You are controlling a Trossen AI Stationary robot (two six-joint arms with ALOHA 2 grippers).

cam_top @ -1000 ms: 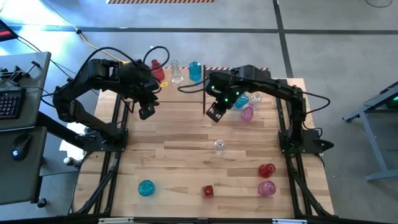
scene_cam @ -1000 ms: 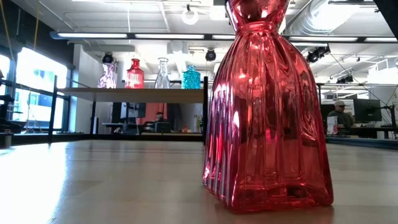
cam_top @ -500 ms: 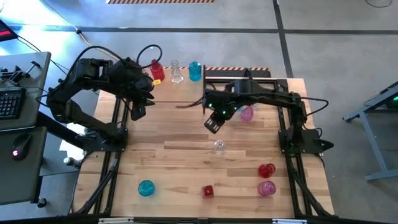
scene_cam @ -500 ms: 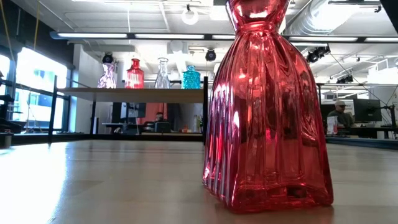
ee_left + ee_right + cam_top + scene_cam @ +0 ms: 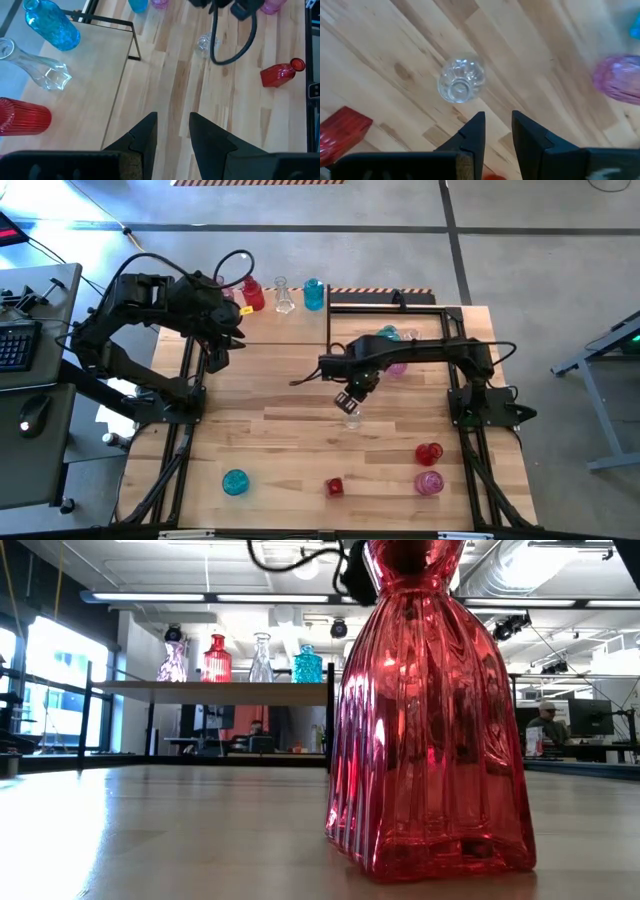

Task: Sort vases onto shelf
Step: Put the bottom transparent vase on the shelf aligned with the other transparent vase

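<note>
Since the earlier frame, the right gripper has swung out from the shelf to mid-table; its fingers stand slightly parted, grasping nothing. Directly beneath it stands a small clear ribbed glass vase, upright, mouth toward the camera. Just beyond lies a pink round-bodied glass vase. Farther off, the light-wood shelf on its black frame carries teal, clear and red vases. Left gripper, narrowly parted and empty, hovers by that shelf.

Keyboard and mouse on a side desk beside the table – seated person in the room's background, by monitors.
</note>
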